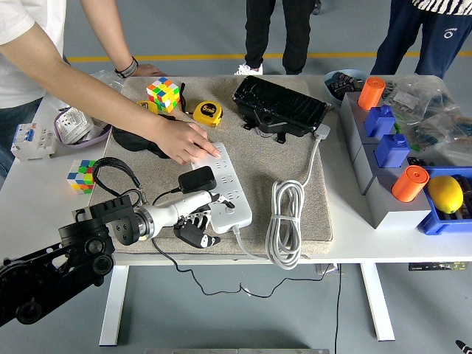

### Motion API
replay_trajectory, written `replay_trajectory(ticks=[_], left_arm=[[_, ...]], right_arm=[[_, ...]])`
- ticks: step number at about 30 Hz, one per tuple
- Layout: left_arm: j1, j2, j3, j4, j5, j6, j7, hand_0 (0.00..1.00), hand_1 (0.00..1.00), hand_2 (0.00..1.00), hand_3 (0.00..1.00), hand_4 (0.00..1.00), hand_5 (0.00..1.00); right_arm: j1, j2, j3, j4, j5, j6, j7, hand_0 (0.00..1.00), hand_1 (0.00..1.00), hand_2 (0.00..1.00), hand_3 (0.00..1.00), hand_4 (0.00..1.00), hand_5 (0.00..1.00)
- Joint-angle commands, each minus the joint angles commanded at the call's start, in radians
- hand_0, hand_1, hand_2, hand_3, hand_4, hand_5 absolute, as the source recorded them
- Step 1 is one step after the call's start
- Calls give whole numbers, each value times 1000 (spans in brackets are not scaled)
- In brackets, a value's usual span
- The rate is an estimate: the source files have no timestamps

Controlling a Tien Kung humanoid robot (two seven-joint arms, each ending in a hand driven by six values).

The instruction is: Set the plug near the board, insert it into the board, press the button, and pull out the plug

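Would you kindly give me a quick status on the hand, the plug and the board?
Left hand at board's near end, fingers relaxed, holding nothing. Black plug sits against white board, seating unclear. Person's hand presses board's far end.
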Motion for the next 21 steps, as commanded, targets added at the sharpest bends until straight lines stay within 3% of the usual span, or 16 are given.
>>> replay_trajectory(ticks=[21], left_arm=[[-8,-8,11,34,10,0,5,54,95,134,874,757,2]], right_arm=[[1,0,1,2,0,0,1,600,612,600,549,952,381]])
